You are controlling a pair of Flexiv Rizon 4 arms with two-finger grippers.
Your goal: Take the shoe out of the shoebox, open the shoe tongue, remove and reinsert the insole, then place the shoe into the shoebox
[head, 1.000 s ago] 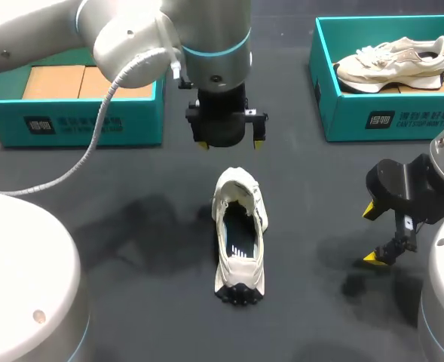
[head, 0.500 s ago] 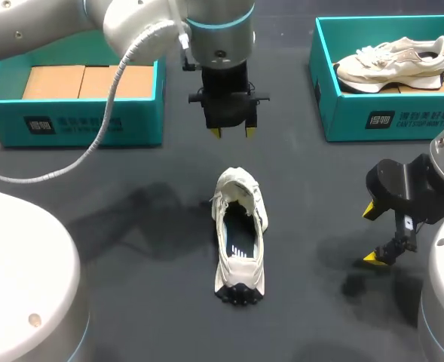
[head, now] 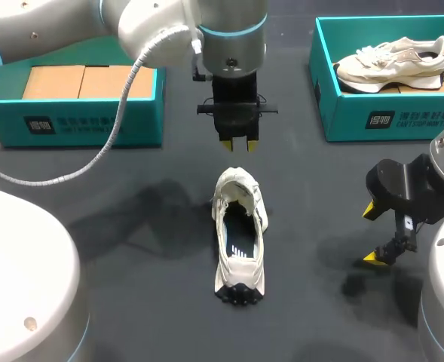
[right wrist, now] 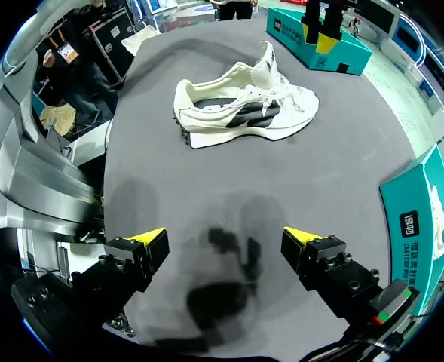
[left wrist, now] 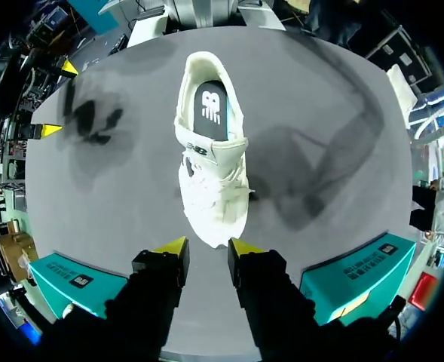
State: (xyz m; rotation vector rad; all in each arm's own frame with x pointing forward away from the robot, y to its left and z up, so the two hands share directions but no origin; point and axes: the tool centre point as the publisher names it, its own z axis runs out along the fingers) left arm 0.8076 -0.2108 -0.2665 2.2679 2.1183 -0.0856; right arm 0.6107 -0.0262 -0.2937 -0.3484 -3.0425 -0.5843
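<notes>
Head view: white shoe (head: 239,234) upright on its sole near the middle of the dark table (head: 131,226), toe toward the far edge, heel toward the robot; dark insole visible through the opening. Left gripper (head: 237,145) hanging above the table just beyond the toe, pointing down, touching nothing; yellow tips a narrow gap apart, nothing between. Right gripper (head: 372,234) well off to the shoe's right, low over the table; tips spread wide, holding nothing. Teal shoebox (head: 387,113) at far right with a second shoe (head: 391,64) lying in it; another teal box (head: 78,124) at far left.

Left wrist view: shoe (left wrist: 210,166) directly ahead of the left gripper (left wrist: 206,249), toe nearest the tips and clear of them; insole (left wrist: 210,109) lying in the heel end; fingers slightly parted and empty; a teal box on either side.

Right wrist view: shoe (right wrist: 244,109) side-on, well ahead of the right gripper (right wrist: 225,237); fingers far apart with only bare table between; left gripper (right wrist: 319,30) beyond the toe; teal shoebox (right wrist: 425,219) beside.
</notes>
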